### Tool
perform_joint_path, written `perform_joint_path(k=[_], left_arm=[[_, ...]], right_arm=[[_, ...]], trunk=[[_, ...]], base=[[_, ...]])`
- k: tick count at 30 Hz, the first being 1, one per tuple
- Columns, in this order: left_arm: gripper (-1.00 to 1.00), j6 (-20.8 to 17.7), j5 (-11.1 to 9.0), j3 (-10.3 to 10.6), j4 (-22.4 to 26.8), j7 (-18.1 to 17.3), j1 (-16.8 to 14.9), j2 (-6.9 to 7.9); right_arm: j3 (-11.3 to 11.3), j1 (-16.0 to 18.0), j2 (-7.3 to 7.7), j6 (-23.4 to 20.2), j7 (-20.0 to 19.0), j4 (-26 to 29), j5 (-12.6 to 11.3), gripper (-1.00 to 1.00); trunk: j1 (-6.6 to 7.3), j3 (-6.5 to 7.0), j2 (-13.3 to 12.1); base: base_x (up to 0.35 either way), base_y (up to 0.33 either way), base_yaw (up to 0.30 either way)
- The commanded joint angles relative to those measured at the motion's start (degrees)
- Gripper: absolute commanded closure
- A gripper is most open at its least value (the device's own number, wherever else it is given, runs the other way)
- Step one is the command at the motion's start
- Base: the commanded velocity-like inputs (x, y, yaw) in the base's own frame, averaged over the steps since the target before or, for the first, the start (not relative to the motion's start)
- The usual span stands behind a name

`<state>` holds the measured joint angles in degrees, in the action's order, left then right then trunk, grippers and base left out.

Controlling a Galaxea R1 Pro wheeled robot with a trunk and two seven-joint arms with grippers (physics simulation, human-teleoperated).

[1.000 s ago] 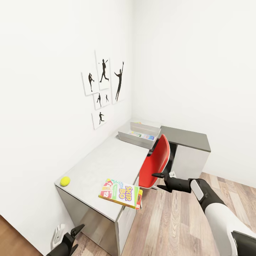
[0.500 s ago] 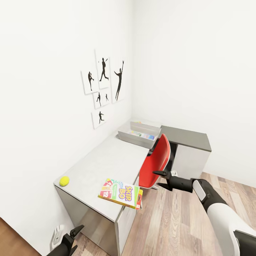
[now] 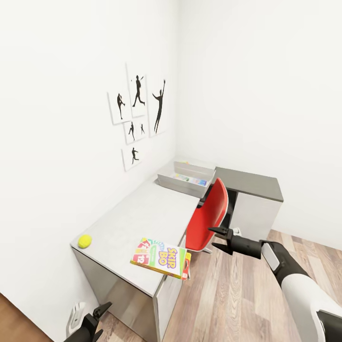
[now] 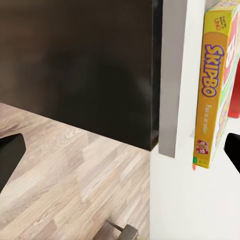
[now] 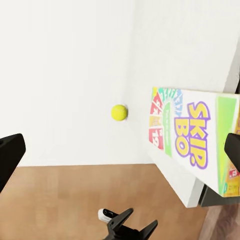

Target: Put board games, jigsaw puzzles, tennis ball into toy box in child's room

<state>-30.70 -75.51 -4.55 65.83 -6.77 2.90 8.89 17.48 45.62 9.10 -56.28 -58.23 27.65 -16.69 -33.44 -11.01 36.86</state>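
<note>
The Skip-Bo board game (image 3: pixel 161 258) lies flat on the near end of the table (image 3: pixel 142 213), overhanging its front edge; it also shows in the wrist views as the Skip-Bo box (image 4: pixel 210 90) (image 5: pixel 192 135). The tennis ball (image 3: pixel 85 241) (image 5: pixel 119 112) rests at the table's near left corner. The toy box (image 3: pixel 186 178) stands at the far end by the wall, with colourful flat things inside, too small to name. My right gripper (image 3: pixel 219 239) (image 5: pixel 120 152) hovers open beside the red chair, right of the game. My left gripper (image 3: pixel 100 319) (image 4: pixel 120 155) is open, low beside the table's near end.
A red chair (image 3: pixel 209 216) is tucked at the table's front, between my right gripper and the toy box. A lower dark-topped cabinet (image 3: pixel 251 185) adjoins the table's far end. Walls close the left and back. Wood floor (image 3: pixel 228 294) lies open to the right.
My right gripper has drifted slightly to the right and away from the Skip-Bo box. The view shifted a little. Nothing on the table moved.
</note>
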Motion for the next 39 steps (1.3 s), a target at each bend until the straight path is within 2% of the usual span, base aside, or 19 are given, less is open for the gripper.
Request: perform_joint_path(k=[1, 22, 28, 31, 35, 36, 38, 39], left_arm=[[-1.0, -0.32, -0.19, -0.09, 0.01, -0.04, -0.01, -0.01], [-1.0, -0.32, -0.16, -0.03, -0.08, 0.08, 0.0, -0.01], [-1.0, -0.29, -0.16, -0.02, -0.08, 0.08, 0.0, -0.01], [-1.0, -0.27, -0.16, -0.02, -0.08, 0.1, -0.02, -0.01], [-1.0, -0.25, -0.12, 0.01, -0.08, 0.14, -0.06, -0.01], [-1.0, -0.25, -0.12, 0.01, -0.08, 0.14, -0.06, -0.01], [-1.0, -0.24, -0.1, 0.03, -0.08, 0.15, -0.07, -0.01], [-1.0, -0.24, -0.1, 0.03, -0.08, 0.15, -0.07, -0.01]], right_arm=[[0.21, -0.02, 0.03, -0.17, -0.73, -0.02, 0.21, -1.0], [0.29, -0.27, 0.51, -0.51, -2.35, 0.16, 0.02, -1.0], [0.31, -0.27, 1.06, -0.57, -2.39, 0.2, -0.34, -1.0], [0.33, -0.27, 1.8, -0.67, -2.38, 0.2, -0.73, -1.0], [0.31, -0.25, 3.52, -1.24, -2.4, 0.19, -1.58, -1.0], [0.31, -0.25, 3.52, -1.24, -2.4, 0.19, -1.58, -1.0], [0.3, -0.15, 4.55, -1.96, -2.39, 0.0, -2.3, -1.0], [0.3, -0.15, 4.55, -1.96, -2.39, 0.0, -2.3, -1.0]], trunk=[[-0.24, -0.26, 0.49], [-4.86, -4.03, 8.91], [-6.17, -5.11, 11.32], [-6.83, -5.65, 12.52], [-7.71, -6.37, 14.13], [-7.93, -6.55, 14.53], [-8.37, -6.91, 15.33], [-8.59, -7.09, 15.73]], base=[[0.0, 0.0, 0.0], [0.0, 0.0, 0.0], [0.0, 0.0, 0.0], [0.0, 0.0, 0.0], [0.0, 0.0, 0.0], [0.0, 0.0, 0.0], [0.0, 0.0, 0.0], [0.0, 0.0, 0.0]])
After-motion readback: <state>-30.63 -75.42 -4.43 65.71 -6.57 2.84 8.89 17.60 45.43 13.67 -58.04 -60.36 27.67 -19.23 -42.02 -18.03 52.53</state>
